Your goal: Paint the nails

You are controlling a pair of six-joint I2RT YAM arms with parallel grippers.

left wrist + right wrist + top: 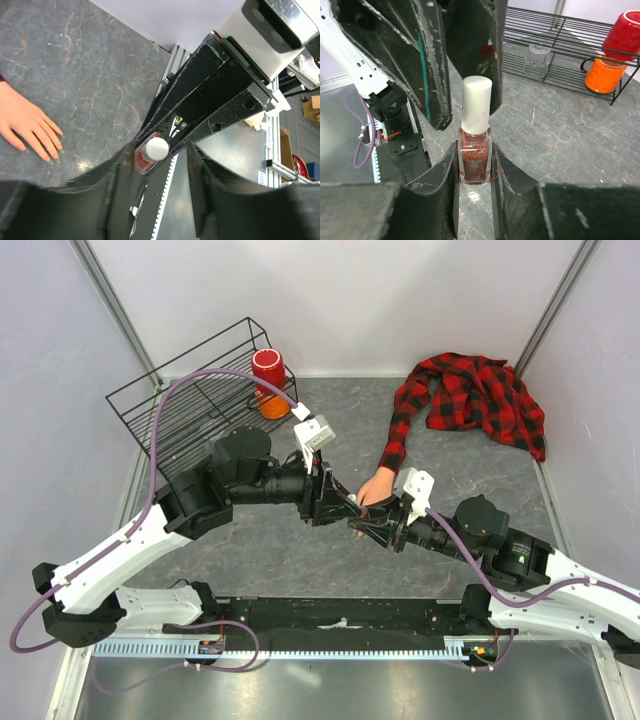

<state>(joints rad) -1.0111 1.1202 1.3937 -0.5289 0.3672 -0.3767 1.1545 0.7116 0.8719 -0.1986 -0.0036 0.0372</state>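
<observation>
Top cam: both arms meet mid-table [250, 550], just near side of the mannequin hand [376, 485]. The hand lies flat, palm down, coming out of a red/black plaid sleeve [400, 430]; rest of the shirt is bunched at the far R corner. From up here the R wrist cam housing sits just beside the fingertips, so I can't pick out the nails at all.

L wrist cam: hand is cut off at frame's L edge, wrist not visible. Nails [58, 146] show as small greyish tips on 3-4 digits. Too small to say if there's any polish on them.

R fingers [440, 185] are clenched on the glass body of the polish bottle [475, 162], which has reddish glittery contents and stands upright. Its white cap [476, 105] is on. Bottle base is visible btwn the pads.

L fingers [430, 75] stand apart, flanking the cap from above. There's a gap on one side; the other finger is behind the cap, so I can't tell if it touches. Not gripping, as far as I can see.

Bkgd: wire rack [180, 410] at far L w/ red cup [268, 368] stacked on an orange one [273, 406] at its R end, and a clear glass [538, 60] inside it.
</observation>
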